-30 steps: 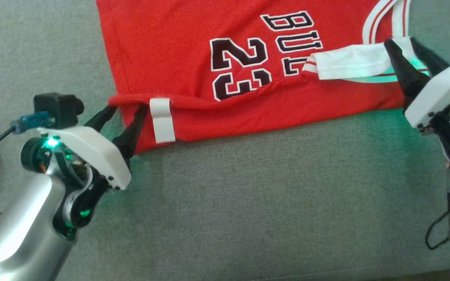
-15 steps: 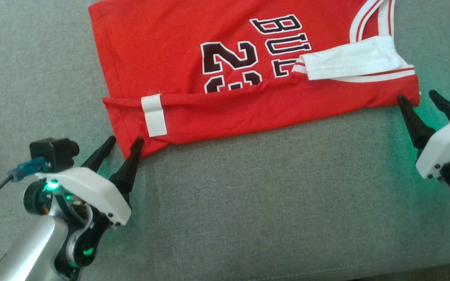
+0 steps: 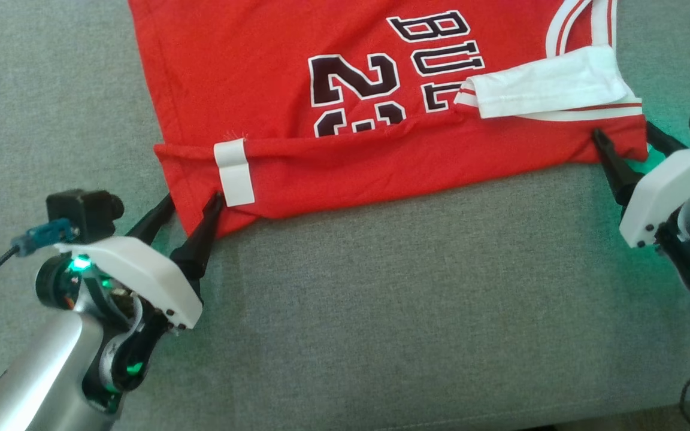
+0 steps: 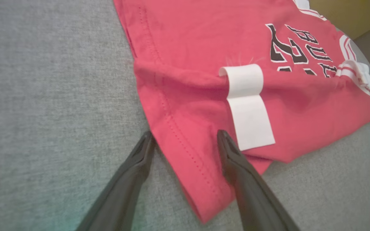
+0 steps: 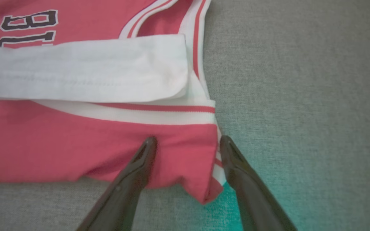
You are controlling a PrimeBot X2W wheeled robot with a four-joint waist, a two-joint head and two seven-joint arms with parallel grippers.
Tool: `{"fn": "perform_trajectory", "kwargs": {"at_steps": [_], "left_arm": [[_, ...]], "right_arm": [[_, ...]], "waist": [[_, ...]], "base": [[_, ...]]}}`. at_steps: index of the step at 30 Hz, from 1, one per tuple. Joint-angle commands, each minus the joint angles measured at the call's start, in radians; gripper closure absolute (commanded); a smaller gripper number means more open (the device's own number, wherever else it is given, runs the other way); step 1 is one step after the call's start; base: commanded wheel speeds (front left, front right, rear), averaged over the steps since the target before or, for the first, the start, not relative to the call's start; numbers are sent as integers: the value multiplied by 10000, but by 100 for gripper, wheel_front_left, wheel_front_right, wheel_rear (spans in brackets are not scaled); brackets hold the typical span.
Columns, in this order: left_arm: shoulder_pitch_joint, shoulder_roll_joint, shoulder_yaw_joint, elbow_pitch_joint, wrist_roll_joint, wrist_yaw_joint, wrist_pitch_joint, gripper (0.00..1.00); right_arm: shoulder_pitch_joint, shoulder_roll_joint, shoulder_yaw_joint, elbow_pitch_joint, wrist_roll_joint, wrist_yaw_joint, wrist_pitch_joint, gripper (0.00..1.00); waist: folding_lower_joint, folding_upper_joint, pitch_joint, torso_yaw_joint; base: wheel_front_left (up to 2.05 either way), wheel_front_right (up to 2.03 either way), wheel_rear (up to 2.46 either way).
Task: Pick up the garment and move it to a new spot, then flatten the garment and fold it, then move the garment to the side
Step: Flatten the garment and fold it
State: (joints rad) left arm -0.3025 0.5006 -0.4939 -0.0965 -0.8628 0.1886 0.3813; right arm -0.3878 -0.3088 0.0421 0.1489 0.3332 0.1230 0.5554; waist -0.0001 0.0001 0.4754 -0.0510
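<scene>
The red jersey (image 3: 249,78) lies flat across the far half of the grey table (image 3: 381,311), with its near long side turned over in a strip. Both tools stand wide and hold nothing. The left tool (image 3: 193,197) straddles the strip's left corner, the right tool (image 3: 623,131) its right one. For a clean fold, each should bite both layers (not just the top one) and lift evenly together. Readable: "23" (image 3: 357,81) and "BUL" (image 3: 441,60), part-covered; the white tag (image 3: 234,173) shows no print.
</scene>
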Motion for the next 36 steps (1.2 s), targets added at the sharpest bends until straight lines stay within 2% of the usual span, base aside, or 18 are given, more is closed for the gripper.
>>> {"fn": "perform_trajectory", "kwargs": {"at_steps": [1, 4, 5, 6, 7, 8, 9, 12, 17, 21, 27, 30, 34, 35, 36], "left_arm": [[-16, 230, 53, 91, -18, -53, 276, 0], [-7, 287, -221, 119, -1, -180, 575, 0], [-40, 323, -366, 134, 33, -251, 728, 37], [-71, 335, -437, 141, 58, -306, 780, 66], [-97, 330, -522, 151, 55, -382, 851, 100], [-127, 346, -633, 154, 54, -497, 949, 100], [-150, 338, -669, 153, 27, -576, 969, 100], [-211, 296, -568, 145, -145, -653, 936, 100], [-158, 544, -315, -120, -619, -845, 1164, 100], [275, 1183, 55, -832, -1117, -898, 1502, 100], [1646, 2124, 398, -2251, -1660, -680, 1811, 100], [2474, 2357, 234, -2741, -1639, -540, 1793, 100], [2957, 2146, 14, -2720, -1532, -445, 1501, 100], [2970, 2090, -55, -2688, -1458, -443, 1454, 100], [2958, 1992, -63, -2659, -1418, -398, 1365, 100]], "right_arm": [[-120, -224, 275, -110, 81, 77, 200, 0], [-180, -340, 496, 32, 204, 77, 398, 0], [-235, -401, 662, 149, 307, 77, 558, 0], [-262, -416, 747, 212, 394, 77, 658, 0], [-295, -439, 831, 257, 484, 77, 732, 7], [-328, -446, 910, 284, 614, 77, 769, 75], [-354, -429, 948, 305, 789, 77, 804, 100], [-388, -479, 1007, 219, 1426, 77, 906, 100], [-142, -999, 948, -177, 2110, 77, 1207, 100], [558, -1848, 712, -922, 2725, 77, 1854, 100], [2513, -3110, 25, -2385, 3683, 77, 3087, 100], [3429, -3247, -292, -2913, 3953, 77, 3440, 100], [4116, -3080, -280, -3142, 3910, 77, 3554, 100], [4171, -3012, -254, -3166, 3859, 77, 3510, 98], [4186, -2944, -221, -3212, 3801, 77, 3414, 74]], "waist": [[1, -1, 33, -10], [1, -1, 93, -34], [1, -1, 131, -46], [1, -1, 142, -49], [1, -1, 148, -51], [1, -1, 144, -51], [1, -1, 133, -48], [1, -1, 51, -41], [1, -1, -173, -16], [1, -1, -413, -18], [1, -1, -581, -30], [1, -1, -553, -60], [1, -1, -500, -59], [1, -1, -508, -55], [1, -1, -521, -53]], "base": [[0, 0, 0], [0, 0, 0], [0, 0, 0], [0, 0, 0], [0, 0, 0], [0, 0, 0], [0, 0, 0], [0, 0, 0], [0, 0, 0], [0, 0, 0], [0, 0, 0], [0, 0, 0], [0, 0, 0], [0, 0, 0], [0, 0, 0]]}}
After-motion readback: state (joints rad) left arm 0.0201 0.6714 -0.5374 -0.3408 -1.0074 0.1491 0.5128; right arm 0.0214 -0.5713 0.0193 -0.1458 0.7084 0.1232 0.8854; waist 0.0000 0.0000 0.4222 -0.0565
